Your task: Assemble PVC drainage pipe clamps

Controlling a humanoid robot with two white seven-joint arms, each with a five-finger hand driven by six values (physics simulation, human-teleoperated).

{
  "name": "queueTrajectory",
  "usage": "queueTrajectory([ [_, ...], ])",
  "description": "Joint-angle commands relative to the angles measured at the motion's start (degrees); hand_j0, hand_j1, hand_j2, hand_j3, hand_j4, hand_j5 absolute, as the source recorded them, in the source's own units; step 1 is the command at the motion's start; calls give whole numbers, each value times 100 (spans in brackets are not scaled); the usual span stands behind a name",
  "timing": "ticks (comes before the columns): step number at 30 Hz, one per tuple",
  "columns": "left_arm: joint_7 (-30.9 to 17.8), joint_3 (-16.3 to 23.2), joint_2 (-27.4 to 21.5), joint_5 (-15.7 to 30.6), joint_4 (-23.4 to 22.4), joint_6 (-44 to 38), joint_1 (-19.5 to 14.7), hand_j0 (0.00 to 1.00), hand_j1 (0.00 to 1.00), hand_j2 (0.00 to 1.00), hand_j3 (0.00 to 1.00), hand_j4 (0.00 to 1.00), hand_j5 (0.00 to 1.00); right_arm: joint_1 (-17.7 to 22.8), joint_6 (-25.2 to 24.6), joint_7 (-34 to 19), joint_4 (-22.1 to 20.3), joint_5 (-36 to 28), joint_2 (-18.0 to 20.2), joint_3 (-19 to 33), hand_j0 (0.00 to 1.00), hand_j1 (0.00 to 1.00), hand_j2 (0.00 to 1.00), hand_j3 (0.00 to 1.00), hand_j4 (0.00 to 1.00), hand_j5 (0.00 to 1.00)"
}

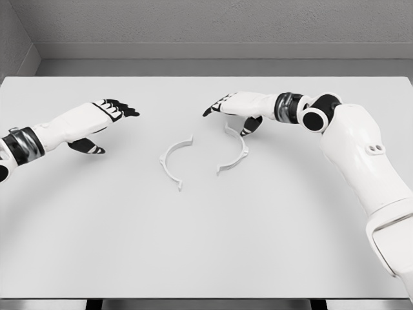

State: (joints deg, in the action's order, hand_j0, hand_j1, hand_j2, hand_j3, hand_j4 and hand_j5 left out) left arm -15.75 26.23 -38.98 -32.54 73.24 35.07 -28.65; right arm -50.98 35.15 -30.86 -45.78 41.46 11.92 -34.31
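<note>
while both hands hover with fingers spread and hold nothing, the right hand (233, 106) sits just above the right clamp half (235, 150), the left clamp half (173, 158) lies below-right of the left hand (97, 119), so grasping seems next, needing careful pinches.

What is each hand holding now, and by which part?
Nothing is held. The left hand and right hand are open above the table; both clamp halves lie free.
</note>
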Motion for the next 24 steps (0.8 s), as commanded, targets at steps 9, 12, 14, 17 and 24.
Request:
queueTrajectory([
  [9,10,-21,-92,117,-3,-7,0,100,100,100,100,100,100,53,-15,-26,-203,-85,-23,3,92,92,92,92,92,92],
  [12,1,-21,-92,125,6,-7,0,100,100,100,100,100,100,88,-15,-34,-229,-94,-23,-6,92,92,92,92,92,92],
  [14,10,-21,-101,125,6,-7,0,100,100,100,100,100,100,123,-15,-43,-387,-85,-23,3,92,92,92,92,92,92],
  [17,1,-21,-101,125,6,-7,0,100,100,100,100,100,100,132,-15,-43,-422,-77,-23,3,92,92,92,92,92,92],
  [24,10,-21,-180,125,15,-7,0,100,100,100,100,100,100,158,-15,-43,-431,-85,-23,-6,92,92,92,92,92,92],
])
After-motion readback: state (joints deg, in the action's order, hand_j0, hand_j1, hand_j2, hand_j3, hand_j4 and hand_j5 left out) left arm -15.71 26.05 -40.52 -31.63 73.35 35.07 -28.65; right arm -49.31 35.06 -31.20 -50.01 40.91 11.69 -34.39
